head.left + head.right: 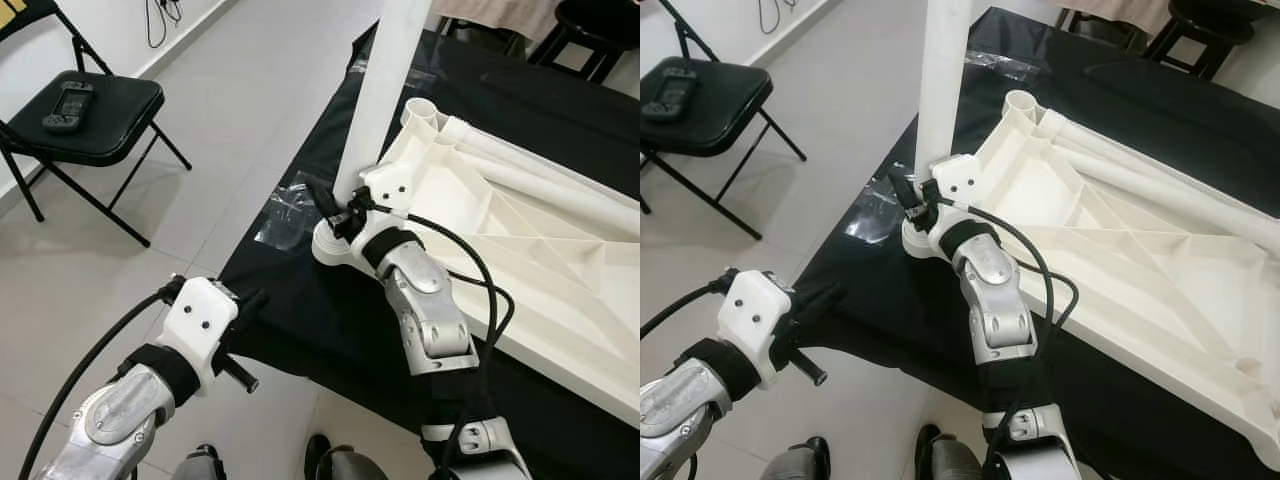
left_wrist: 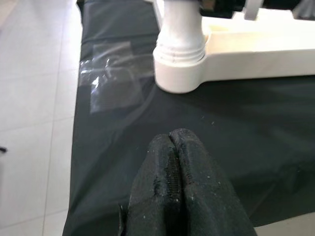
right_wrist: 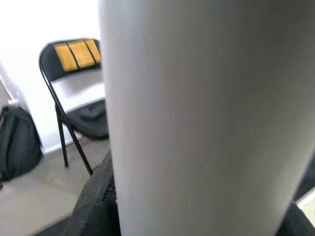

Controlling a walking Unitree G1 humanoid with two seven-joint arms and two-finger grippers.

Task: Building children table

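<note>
Two tools are at work: the left tool (image 1: pixel 243 340) (fingers pressed together, holding nothing) hangs at the edge of the black-covered tabletop (image 1: pixel 330 320). Right of it, the right tool (image 1: pixel 335 212) grips the upright white leg (image 1: pixel 385 90), standing in the corner socket of the upturned white table (image 1: pixel 520 240).
</note>
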